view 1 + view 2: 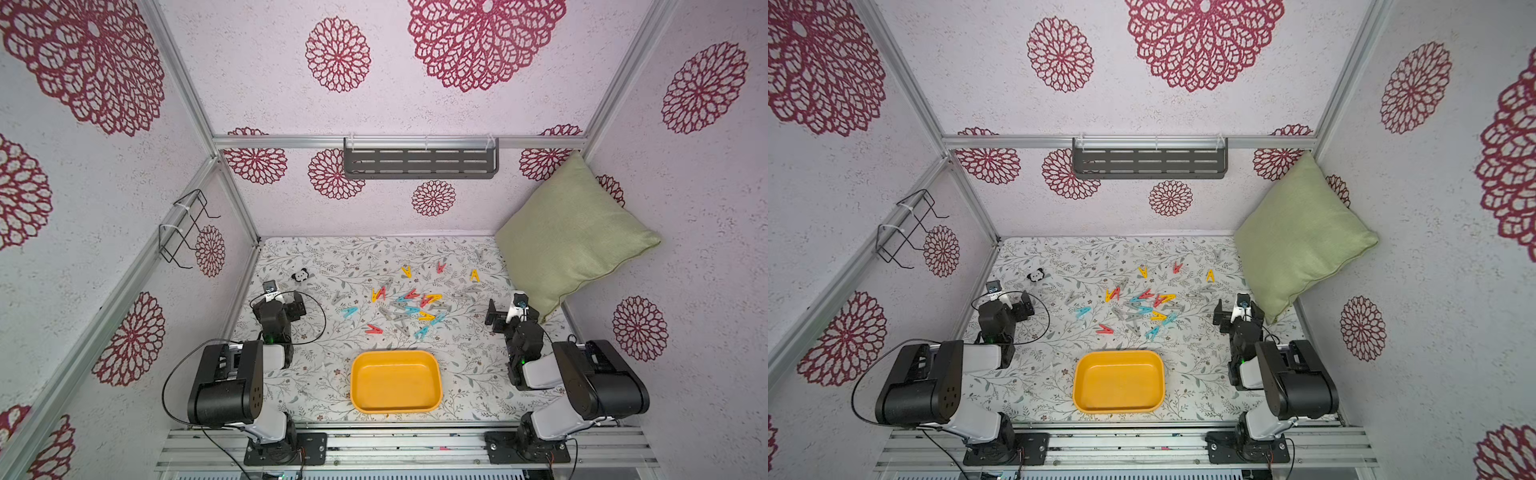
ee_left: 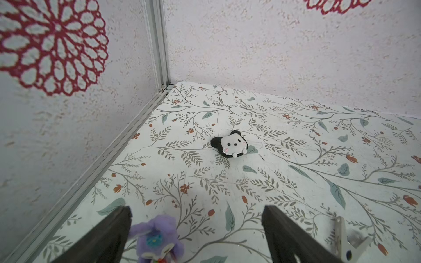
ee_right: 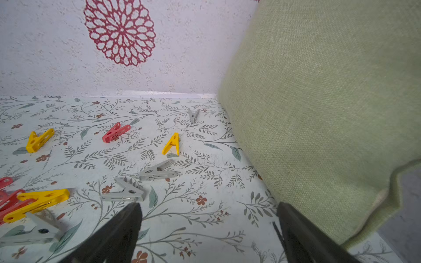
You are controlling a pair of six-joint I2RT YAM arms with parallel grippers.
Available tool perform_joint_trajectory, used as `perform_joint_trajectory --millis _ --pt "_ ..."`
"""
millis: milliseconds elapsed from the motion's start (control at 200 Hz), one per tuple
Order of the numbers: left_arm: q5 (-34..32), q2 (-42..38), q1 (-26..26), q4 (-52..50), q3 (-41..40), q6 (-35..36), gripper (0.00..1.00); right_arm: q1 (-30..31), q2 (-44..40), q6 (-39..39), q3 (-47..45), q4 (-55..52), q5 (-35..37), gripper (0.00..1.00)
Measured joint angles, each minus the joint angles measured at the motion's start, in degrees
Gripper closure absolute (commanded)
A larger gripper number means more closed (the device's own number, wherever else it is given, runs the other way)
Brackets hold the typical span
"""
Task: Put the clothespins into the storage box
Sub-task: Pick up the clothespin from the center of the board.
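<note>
Many clothespins (image 1: 409, 307) (image 1: 1142, 307) in red, yellow, teal and grey lie scattered mid-table in both top views. Nearer the front sits the yellow storage box (image 1: 395, 382) (image 1: 1119, 382), with nothing in it. My left gripper (image 1: 289, 296) (image 2: 197, 214) hovers open left of the pile, holding nothing; a pale clothespin (image 2: 346, 239) lies just outside one finger. My right gripper (image 1: 509, 309) (image 3: 209, 211) stands open right of the pile, over bare tabletop. Two grey clothespins (image 3: 125, 193) (image 3: 157, 170) and a yellow one (image 3: 172, 144) lie just ahead of it.
A green pillow (image 1: 573, 232) (image 3: 319, 102) leans in the back right corner, close beside my right gripper. A panda toy (image 1: 300, 275) (image 2: 230, 144) lies ahead of my left gripper; a purple toy (image 2: 157, 236) sits against one finger. Grey shelf (image 1: 419, 162) and wire rack (image 1: 187, 228) hang on the walls.
</note>
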Motion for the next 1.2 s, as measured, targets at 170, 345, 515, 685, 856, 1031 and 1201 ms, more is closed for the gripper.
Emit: perform_joint_trajectory --millis 170,345,515,685,856,1031,1201 --pt "0.02 0.0 0.0 0.0 0.0 0.0 0.03 0.0 0.0 0.0 0.0 0.0 0.0 0.01" --pt "0.15 0.0 0.0 0.0 0.0 0.0 0.03 0.0 0.0 0.0 0.0 0.02 0.0 0.01" --pt "0.15 0.0 0.0 0.0 0.0 0.0 0.03 0.0 0.0 0.0 0.0 0.0 0.0 0.01" --pt "0.15 0.0 0.0 0.0 0.0 0.0 0.03 0.0 0.0 0.0 0.0 0.02 0.0 0.01" --pt "0.15 0.0 0.0 0.0 0.0 0.0 0.03 0.0 0.0 0.0 0.0 0.02 0.0 0.01" --pt "0.02 -0.02 0.0 0.02 0.0 -0.02 0.03 0.0 -0.02 0.0 -0.13 0.26 0.04 0.01" --pt "-2.89 -4.83 0.02 -5.7 0.52 -1.22 0.03 -0.02 -4.0 0.9 -4.39 2.32 1.18 0.01"
